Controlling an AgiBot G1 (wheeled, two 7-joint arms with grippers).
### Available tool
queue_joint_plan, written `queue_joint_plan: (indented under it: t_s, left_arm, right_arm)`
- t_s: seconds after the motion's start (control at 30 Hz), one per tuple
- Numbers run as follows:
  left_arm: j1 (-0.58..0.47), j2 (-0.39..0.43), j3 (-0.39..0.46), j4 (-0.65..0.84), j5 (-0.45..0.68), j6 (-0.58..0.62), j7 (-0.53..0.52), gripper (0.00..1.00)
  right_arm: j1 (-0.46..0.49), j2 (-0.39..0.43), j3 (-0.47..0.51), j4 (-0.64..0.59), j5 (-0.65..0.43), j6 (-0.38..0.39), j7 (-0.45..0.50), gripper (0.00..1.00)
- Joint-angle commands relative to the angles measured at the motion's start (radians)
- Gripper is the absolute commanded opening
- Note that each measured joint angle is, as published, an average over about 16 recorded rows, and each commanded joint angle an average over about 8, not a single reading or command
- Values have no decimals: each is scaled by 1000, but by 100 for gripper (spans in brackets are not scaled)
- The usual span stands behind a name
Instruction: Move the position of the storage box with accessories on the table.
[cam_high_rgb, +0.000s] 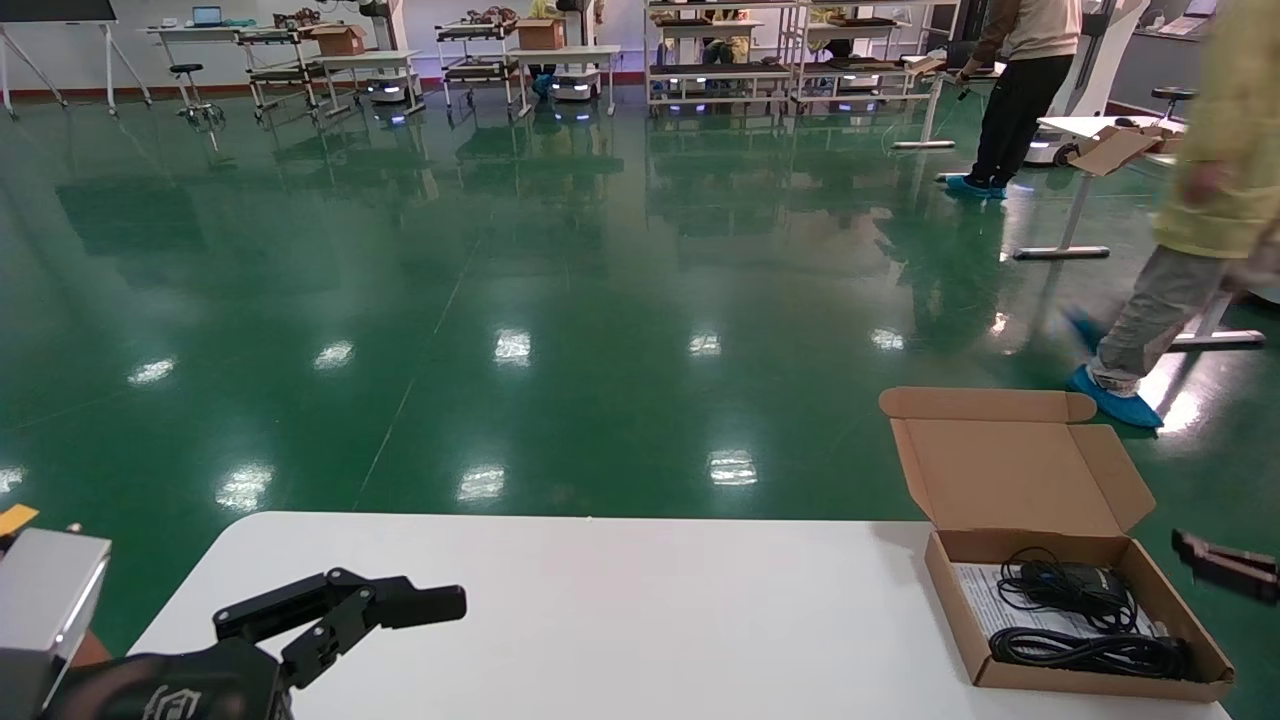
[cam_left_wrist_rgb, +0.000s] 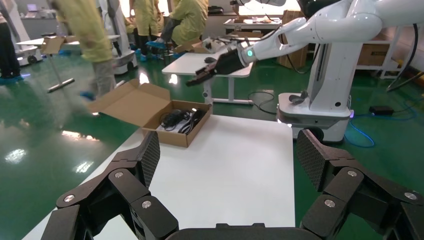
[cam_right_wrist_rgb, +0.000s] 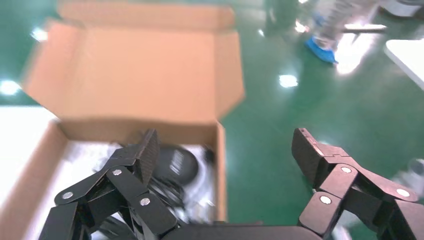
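Observation:
The storage box (cam_high_rgb: 1040, 682) is a shallow brown cardboard mailer on the right end of the white table (cam_high_rgb: 640, 620), with its lid (cam_high_rgb: 1000, 470) standing open. Inside lie the accessories: a coiled black cable (cam_high_rgb: 1090, 652), a black adapter (cam_high_rgb: 1075, 585) and a white sheet (cam_high_rgb: 975, 590). My right gripper (cam_right_wrist_rgb: 225, 155) is open above the box's right wall (cam_right_wrist_rgb: 220, 165), one finger over the inside and the other over the floor side. In the head view it (cam_high_rgb: 1225, 565) shows just right of the box. My left gripper (cam_high_rgb: 440, 603) hangs open and empty over the table's left end, far from the box (cam_left_wrist_rgb: 170, 120).
The box sits close to the table's far and right edges, with green floor beyond. A person in yellow (cam_high_rgb: 1200, 200) walks past near the right corner. White desks (cam_left_wrist_rgb: 210, 62) and another white robot (cam_left_wrist_rgb: 330, 65) stand off to the right of the table.

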Motion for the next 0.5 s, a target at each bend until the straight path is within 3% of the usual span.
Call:
queue_joint_plan:
  t_s: [0.03,0.2,0.5]
  left_arm:
    - [0,0,0,0,0,0,0,100]
    - [0,0,0,0,0,0,0,100]
    - [0,0,0,0,0,0,0,100]
  right_arm:
    - [11,8,9,5,12,-30,4,100]
    - [23,18,18,12,27,-68,7,100]
    - [12,15,16,20,23,-57,9,100]
